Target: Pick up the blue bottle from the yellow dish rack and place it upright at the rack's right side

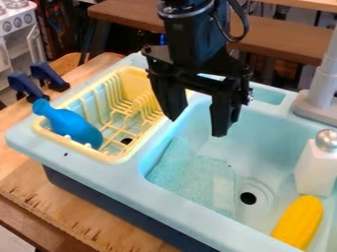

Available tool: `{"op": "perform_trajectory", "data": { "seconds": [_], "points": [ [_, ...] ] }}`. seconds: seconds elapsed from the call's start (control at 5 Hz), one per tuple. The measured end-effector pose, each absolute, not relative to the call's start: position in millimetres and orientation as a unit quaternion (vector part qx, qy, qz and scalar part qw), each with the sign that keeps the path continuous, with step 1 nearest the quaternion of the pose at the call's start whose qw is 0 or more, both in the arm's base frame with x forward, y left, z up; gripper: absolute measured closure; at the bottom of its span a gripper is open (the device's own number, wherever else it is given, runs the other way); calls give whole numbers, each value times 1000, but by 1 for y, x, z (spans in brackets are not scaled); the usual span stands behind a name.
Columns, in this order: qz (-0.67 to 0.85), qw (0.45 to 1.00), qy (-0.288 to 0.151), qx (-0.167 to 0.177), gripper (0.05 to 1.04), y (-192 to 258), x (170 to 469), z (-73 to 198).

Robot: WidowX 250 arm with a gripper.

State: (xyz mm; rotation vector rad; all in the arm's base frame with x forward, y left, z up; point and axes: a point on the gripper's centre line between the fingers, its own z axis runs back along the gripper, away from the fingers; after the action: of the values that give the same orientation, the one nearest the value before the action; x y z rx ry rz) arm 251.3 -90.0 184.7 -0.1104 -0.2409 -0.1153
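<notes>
Two fingers of the black hand (197,127) are being held wide apart above the sink (135,178), while the blue bottle (71,124) (seemingly light, stiff, slick; best pinched at its neck) is being cradled in the yellow rack (117,157).

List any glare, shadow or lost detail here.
Camera view: a bright glint on the silver ball atop the white bottle; the black gripper so dark that much surface detail is lost; deep shadow beneath the wooden bench behind.
</notes>
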Motion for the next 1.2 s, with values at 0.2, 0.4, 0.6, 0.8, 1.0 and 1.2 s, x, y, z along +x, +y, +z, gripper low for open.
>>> {"op": "perform_trajectory", "data": {
  "seconds": [0.2, 0.4, 0.6, 0.8, 1.0, 1.2],
  "points": [
    [-58, 991, -108, -52, 83, -89, 249, 178],
    [-66, 989, -122, -58, 83, -75, 230, 185],
    [-80, 984, -144, -66, 83, -66, 215, 202],
    [-92, 985, -136, -58, 83, -49, 197, 214],
    [-89, 988, -120, -36, 83, -21, 183, 221],
    [-78, 991, -110, 3, 83, 5, 179, 228]
  ]
}}
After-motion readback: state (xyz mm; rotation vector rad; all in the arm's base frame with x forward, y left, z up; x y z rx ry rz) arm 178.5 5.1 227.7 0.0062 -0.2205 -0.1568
